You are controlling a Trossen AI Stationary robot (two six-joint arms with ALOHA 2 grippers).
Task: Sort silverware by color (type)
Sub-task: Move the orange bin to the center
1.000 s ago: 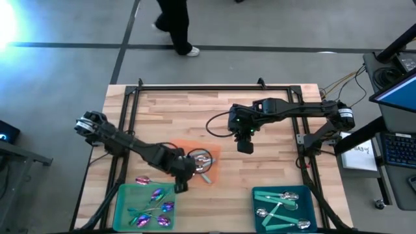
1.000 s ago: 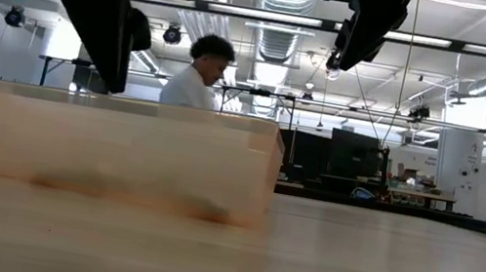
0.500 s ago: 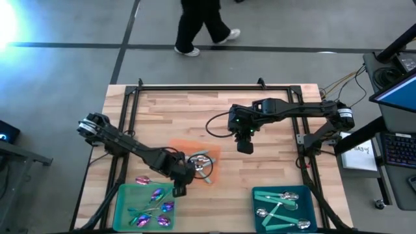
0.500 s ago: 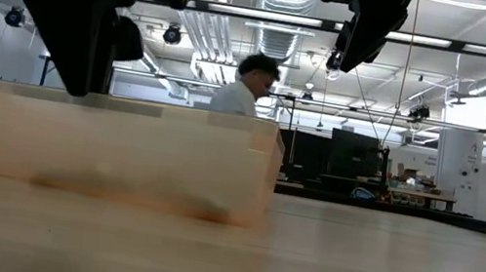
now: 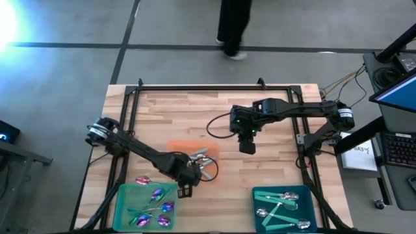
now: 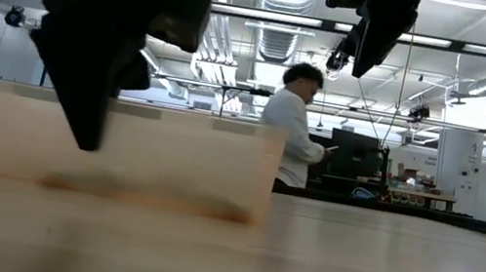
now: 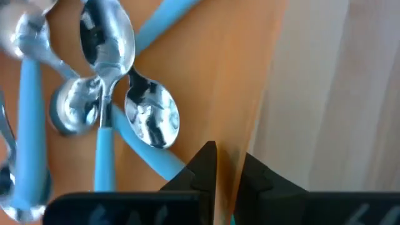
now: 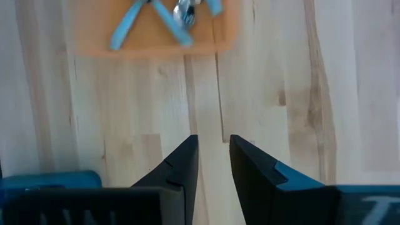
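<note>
Our left pincer point(image 7: 224, 178) has just snapped together at the orange tray point(image 7: 206, 81) edge, pinching its thin rim; light-blue spoons point(image 7: 147, 119) remain in the tray. We likely drag the tray next. Right pincer point(image 8: 214, 164) hovers mid-table, slightly parted, holding nothing.

No brand, label, number or sign can be read on the table point(image 5: 273, 175), the trays or the arms; the white sheet point(image 5: 361, 155) lying off the table's right edge in the high view carries dark print, perhaps a few capital letters, but it is too small to make out. The monitor point(image 5: 398, 88) at the far right shows only a blue glow, and the keyboard point(image 5: 398, 149) beside it shows no legible key marks.
</note>
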